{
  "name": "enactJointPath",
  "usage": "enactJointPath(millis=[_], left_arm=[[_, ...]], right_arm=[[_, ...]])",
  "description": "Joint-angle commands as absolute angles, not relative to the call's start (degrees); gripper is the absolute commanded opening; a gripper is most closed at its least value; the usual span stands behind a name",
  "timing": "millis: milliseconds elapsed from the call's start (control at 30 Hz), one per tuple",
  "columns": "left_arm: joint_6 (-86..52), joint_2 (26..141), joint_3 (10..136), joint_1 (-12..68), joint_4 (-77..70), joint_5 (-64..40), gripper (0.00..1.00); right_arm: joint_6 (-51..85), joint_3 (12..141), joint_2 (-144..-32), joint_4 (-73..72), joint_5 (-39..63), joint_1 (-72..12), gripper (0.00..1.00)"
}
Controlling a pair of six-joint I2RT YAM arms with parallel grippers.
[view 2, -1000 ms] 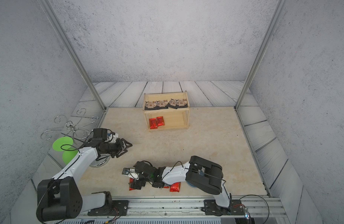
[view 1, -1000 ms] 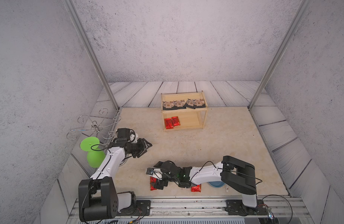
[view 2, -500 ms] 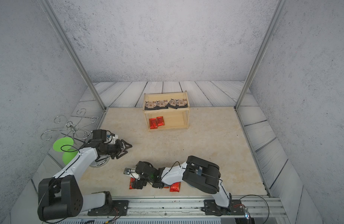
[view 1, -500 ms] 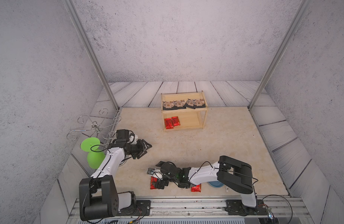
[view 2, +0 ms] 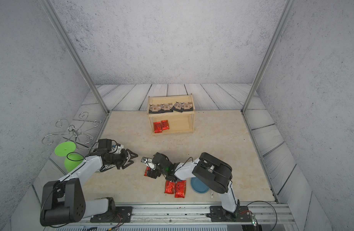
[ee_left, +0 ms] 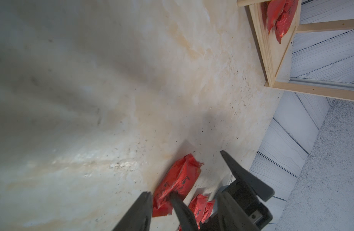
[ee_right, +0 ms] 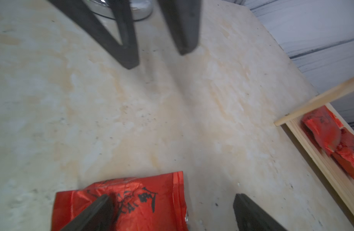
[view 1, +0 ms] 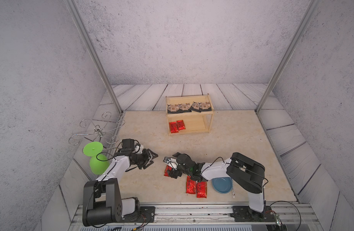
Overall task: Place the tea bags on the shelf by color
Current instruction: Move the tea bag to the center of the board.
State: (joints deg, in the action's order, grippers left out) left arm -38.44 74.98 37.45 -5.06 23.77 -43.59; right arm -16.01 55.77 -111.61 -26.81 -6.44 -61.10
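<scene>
The pale wood shelf (view 1: 210, 120) (view 2: 192, 122) stands at the back, with black tea bags (view 1: 188, 107) on its upper tier and two red tea bags (view 1: 177, 126) on its lower tier. A red tea bag (ee_right: 144, 198) (view 1: 167, 171) lies flat on the table under my right gripper (ee_right: 172, 208) (view 1: 169, 167). That gripper is open, one finger (ee_right: 98, 210) pressing on the bag, the other on bare table beyond its edge. Two more red tea bags (view 1: 196, 187) lie beside the right arm. My left gripper (view 1: 152, 158) (ee_left: 183, 200) is open and empty, pointing at the right gripper from close by.
A blue bowl (view 1: 222, 185) sits under the right arm's elbow. A green goblet (view 1: 97, 163) and a chrome wire stand (view 1: 96, 130) are at the left edge, behind the left arm. Metal frame posts (view 1: 112, 100) rise at both back corners.
The right arm has shifted toward the shelf, showing two of the front red tea bags by the bowl, and its jaws widened slightly. The left gripper edged a little toward the right one.
</scene>
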Motion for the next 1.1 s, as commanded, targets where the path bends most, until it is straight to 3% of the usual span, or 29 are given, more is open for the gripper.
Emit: enactJointPath(millis=[0,200,500,767,1067], left_arm=[[-40.0,76.0,35.7,-4.4,20.8,-45.5,0.58],[-42.9,78.8,35.2,0.1,16.1,-45.3,0.58],[-46.5,84.1,36.9,9.9,10.9,-44.6,0.53],[-46.0,86.2,38.1,13.7,10.3,-45.4,0.46],[-45.8,89.1,39.5,15.4,10.2,-46.4,0.42]], right_arm=[[-17.5,54.8,-108.8,-24.7,-8.0,-58.8,0.99],[-3.0,53.7,-99.1,-19.6,-5.2,-58.1,0.99],[23.6,49.0,-90.6,-10.0,3.0,-51.6,0.88],[33.8,49.8,-96.6,-7.9,17.7,-44.5,0.72],[35.4,53.0,-102.8,-8.6,26.8,-42.4,0.65]])
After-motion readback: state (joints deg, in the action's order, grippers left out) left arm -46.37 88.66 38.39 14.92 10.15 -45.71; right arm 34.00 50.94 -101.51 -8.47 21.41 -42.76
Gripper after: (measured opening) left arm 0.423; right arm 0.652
